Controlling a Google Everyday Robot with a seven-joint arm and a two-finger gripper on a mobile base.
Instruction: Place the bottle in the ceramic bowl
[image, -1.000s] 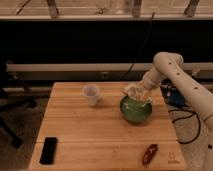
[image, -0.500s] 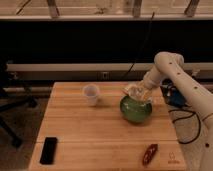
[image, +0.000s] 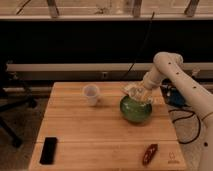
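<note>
Spanning the lower view, the light wooden table (image: 100, 131) carries every item. The white robot arm (image: 176, 80) reaches in from the right and places its gripper (image: 143, 95) above the far rim of the round green ceramic bowl (image: 136, 111). The pale clear plastic bottle (image: 132, 90) sits tilted at the gripper, over that rim. Whether the gripper clamps it or is spread cannot be told. Risk: if released off-centre, the bottle may strike the rim and roll out toward the small white cup (image: 91, 94).

Smooth white tubular arm (image: 172, 75) — pale pincer (image: 137, 93) over green bowl (image: 135, 114)
</note>
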